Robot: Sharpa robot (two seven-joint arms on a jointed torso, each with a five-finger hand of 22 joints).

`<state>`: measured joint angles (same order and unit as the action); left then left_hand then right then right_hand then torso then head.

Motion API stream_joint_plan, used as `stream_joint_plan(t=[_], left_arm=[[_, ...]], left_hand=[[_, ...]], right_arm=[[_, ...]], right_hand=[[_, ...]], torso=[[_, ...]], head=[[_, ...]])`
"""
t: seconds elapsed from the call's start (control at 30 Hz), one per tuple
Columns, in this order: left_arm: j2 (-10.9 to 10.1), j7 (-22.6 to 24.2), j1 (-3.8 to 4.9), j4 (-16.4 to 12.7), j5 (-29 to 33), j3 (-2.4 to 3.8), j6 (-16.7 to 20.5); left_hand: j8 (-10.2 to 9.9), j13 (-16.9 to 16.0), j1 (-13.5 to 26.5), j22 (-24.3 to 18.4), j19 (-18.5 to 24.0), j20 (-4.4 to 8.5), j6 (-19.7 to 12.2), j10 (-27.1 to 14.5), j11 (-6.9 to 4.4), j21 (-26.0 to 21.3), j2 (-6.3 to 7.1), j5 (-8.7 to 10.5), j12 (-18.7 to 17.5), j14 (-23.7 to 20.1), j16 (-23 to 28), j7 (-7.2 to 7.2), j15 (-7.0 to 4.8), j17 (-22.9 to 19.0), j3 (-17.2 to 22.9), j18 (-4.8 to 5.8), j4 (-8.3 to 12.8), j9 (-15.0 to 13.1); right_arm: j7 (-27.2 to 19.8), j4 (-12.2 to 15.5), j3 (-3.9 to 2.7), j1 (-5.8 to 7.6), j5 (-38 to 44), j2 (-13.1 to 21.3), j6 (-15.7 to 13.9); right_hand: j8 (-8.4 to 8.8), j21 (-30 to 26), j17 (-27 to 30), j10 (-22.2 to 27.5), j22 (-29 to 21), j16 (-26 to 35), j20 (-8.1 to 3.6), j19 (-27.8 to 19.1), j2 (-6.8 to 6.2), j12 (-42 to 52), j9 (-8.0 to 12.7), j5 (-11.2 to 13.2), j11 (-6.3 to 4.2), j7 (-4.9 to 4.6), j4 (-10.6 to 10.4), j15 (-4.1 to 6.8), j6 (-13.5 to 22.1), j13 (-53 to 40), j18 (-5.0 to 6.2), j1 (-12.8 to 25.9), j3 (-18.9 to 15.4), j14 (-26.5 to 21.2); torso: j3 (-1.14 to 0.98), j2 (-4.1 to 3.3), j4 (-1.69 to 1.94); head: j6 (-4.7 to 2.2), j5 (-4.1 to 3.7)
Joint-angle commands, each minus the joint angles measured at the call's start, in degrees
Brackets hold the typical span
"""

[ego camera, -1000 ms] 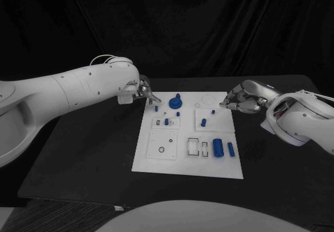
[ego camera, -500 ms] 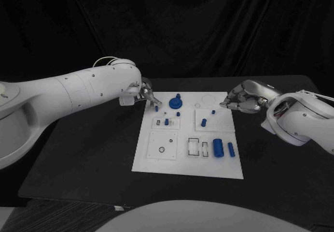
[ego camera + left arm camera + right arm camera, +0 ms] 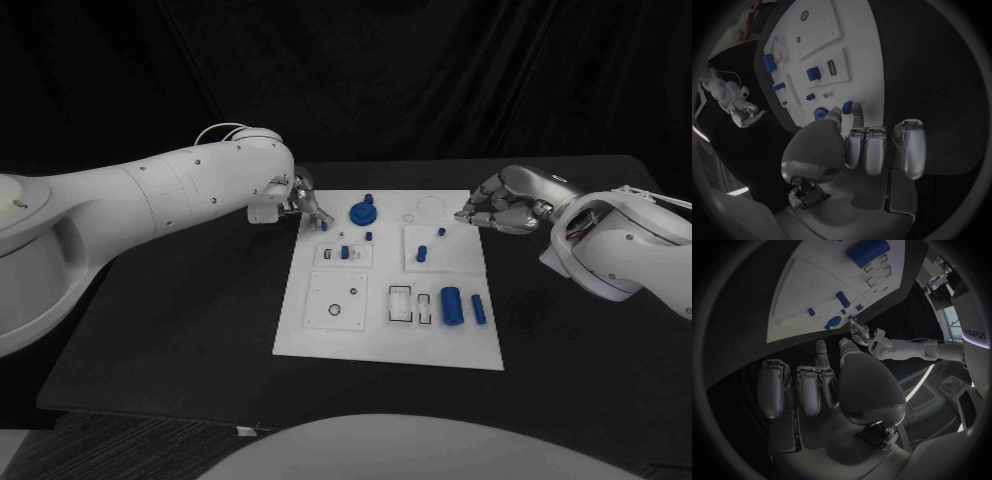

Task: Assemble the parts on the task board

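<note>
Small blue part (image 3: pixel 847 106), between the still open fingertips (image 3: pixel 835 113) of the left hand (image 3: pixel 299 198) at the far left corner of the task board (image 3: pixel 325 335). The piece appears to be a short rigid plastic peg: light, stiff, and smooth enough to twist out of a shallow pinch. It is best held across its sides near the upper end, so that the lower end stays free to enter a socket. In the left wrist view the thumb and one finger stand on either side of the peg just above the white surface, while the other fingers hang curled beside them.

Other blue parts occupy the board. A round knob-like piece (image 3: pixel 362 212) stands near the far edge, just beside the peg at the left hand. Small pegs (image 3: pixel 368 236) stand behind the middle. A taller pin (image 3: pixel 421 254) stands right of centre. Two cylinders (image 3: pixel 451 305) lie side by side toward the near right corner, beside empty rectangular slots (image 3: pixel 401 305). The cylinders look thicker but equally light, and a grasp across their width would suit them.

The right hand (image 3: pixel 500 210) hovers at the board's far right corner, its fingers curled inward. No part is visible in them, and the fingertips do not touch the board.

The board lies flat on the black table (image 3: pixel 173 330).
</note>
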<state>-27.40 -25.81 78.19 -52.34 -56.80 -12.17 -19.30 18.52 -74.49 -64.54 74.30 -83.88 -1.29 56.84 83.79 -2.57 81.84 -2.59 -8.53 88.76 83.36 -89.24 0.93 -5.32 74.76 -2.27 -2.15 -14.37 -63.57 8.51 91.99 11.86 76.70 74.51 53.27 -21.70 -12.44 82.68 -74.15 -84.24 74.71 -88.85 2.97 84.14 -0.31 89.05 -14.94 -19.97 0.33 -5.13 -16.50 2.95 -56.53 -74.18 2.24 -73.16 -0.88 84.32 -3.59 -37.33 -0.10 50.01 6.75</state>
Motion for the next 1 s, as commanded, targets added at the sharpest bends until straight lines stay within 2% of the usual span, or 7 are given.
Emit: stream_joint_plan(t=[0.03,0.37,0.5,0.6,0.83,0.87,1.0], left_arm=[[0.18,0.01,-0.15,0.09,-0.19,0.05,-1.08],[0.33,0.83,-0.26,0.04,-0.18,0.05,-0.76],[0.33,1.24,-0.28,0.01,-0.18,0.05,-0.59],[0.31,1.43,-0.28,-0.03,-0.18,0.05,-0.62],[0.31,1.97,-0.29,-0.05,-0.18,0.05,-0.68],[0.32,2.13,-0.29,-0.05,-0.18,0.05,-0.67],[0.34,2.47,-0.3,-0.06,-0.18,0.05,-0.6]], left_hand=[[0.08,-15.51,-0.85,10.99,-1.77,0.72,0.85,6.21,-0.44,-0.12,0.22,-1.17,1.24,6.64,-0.76,0.21,-0.6,15.24,-0.22,-0.07,0.45,-0.84],[-0.77,-15.51,-1.77,11.1,-1.8,0.81,1.18,6.21,-0.59,-0.26,0.19,-7.43,1.24,6.64,-0.76,0.02,-0.7,15.24,0.7,-0.08,1.12,-0.18],[-1.14,-15.51,-2.82,11.18,-1.83,0.93,1.25,6.21,-0.77,-0.31,0.2,-12.27,1.24,6.64,-0.76,-0.2,-0.85,15.24,2.01,-0.08,1.72,0.05],[-1.19,-15.51,-3.48,11.22,-1.86,1.01,1.43,6.21,-0.9,-0.31,0.14,-12.86,1.24,6.64,-0.76,-0.36,-0.95,15.24,3.01,-0.07,2.12,0.11],[-1.17,-15.51,-4.63,11.37,-1.96,1.35,2.62,6.21,-1.32,-0.3,0.77,-16.45,1.24,6.64,-0.76,-0.83,-1.29,15.24,6.28,-0.05,3.16,0.27],[-1.25,-15.51,-4.78,11.39,-1.96,1.46,2.9,6.21,-1.39,-0.37,1.2,-17.75,1.24,6.64,-0.76,-0.91,-1.39,15.24,7.82,-0.05,3.5,0.32],[-1.37,-15.51,-4.99,11.43,-1.97,1.53,3.04,6.21,-1.46,-0.44,1.68,-18.94,1.24,6.64,-0.76,-0.96,-1.45,15.24,9.85,-0.06,4.01,0.33]], right_arm=[[0.28,0.0,-0.04,-0.14,0.06,-0.01,0.05],[0.44,-0.21,-0.04,-0.16,0.06,-0.2,0.39],[0.59,-0.25,-0.04,-0.17,0.06,-0.19,0.6],[0.7,-0.31,-0.04,-0.17,0.05,-0.18,0.76],[0.88,-0.54,-0.04,-0.17,0.05,-0.32,1.05],[0.93,-0.58,-0.04,-0.17,0.05,-0.36,1.13],[1.06,-0.65,-0.04,-0.17,0.05,-0.42,1.35]], right_hand=[[-0.91,-0.01,-15.85,-5.76,12.76,-1.15,0.47,2.23,-0.5,0.95,-0.78,-1.17,0.44,-0.01,0.31,-0.09,-0.43,-15.82,-0.33,-1.65,-1.05,5.68],[-0.87,-0.12,-15.85,-5.76,12.72,-1.15,0.47,2.17,-0.49,0.95,-0.76,-1.21,0.45,-0.03,0.32,-0.1,-0.36,-15.82,-0.3,-1.71,-1.06,5.68],[-0.87,-0.12,-15.85,-5.76,12.72,-1.15,0.47,2.17,-0.49,0.95,-0.76,-1.21,0.45,-0.03,0.32,-0.1,-0.36,-15.82,-0.3,-1.71,-1.06,5.68],[-0.85,-0.16,-15.85,-5.76,12.71,-1.15,0.47,2.15,-0.48,0.95,-0.76,-1.22,0.45,-0.03,0.31,-0.1,-0.33,-15.82,-0.29,-1.72,-1.07,5.68],[-0.85,-0.17,-15.85,-5.76,12.71,-1.15,0.47,2.15,-0.48,0.95,-0.76,-1.22,0.45,-0.04,0.31,-0.1,-0.33,-15.82,-0.29,-1.72,-1.07,5.68],[-0.83,-0.26,-15.85,-5.76,12.67,-1.15,0.47,2.1,-0.47,0.95,-0.75,-1.22,0.46,-0.05,0.3,-0.1,-0.29,-15.82,-0.27,-1.72,-1.08,5.68],[-0.83,-0.26,-15.85,-5.76,12.67,-1.15,0.47,2.1,-0.47,0.95,-0.75,-1.22,0.46,-0.05,0.3,-0.1,-0.29,-15.82,-0.27,-1.72,-1.08,5.68]], torso=[[0.0,-0.01,0.0],[-0.03,0.0,-0.01],[0.01,-0.01,-0.01],[-0.01,-0.01,0.02],[0.0,0.0,0.01],[-0.01,0.0,0.01],[-0.01,-0.01,-0.01]], head=[[-0.01,-0.14],[-0.01,0.02],[-0.01,0.03],[-0.01,-0.06],[-0.01,0.04],[-0.01,0.03],[-0.01,-0.02]])
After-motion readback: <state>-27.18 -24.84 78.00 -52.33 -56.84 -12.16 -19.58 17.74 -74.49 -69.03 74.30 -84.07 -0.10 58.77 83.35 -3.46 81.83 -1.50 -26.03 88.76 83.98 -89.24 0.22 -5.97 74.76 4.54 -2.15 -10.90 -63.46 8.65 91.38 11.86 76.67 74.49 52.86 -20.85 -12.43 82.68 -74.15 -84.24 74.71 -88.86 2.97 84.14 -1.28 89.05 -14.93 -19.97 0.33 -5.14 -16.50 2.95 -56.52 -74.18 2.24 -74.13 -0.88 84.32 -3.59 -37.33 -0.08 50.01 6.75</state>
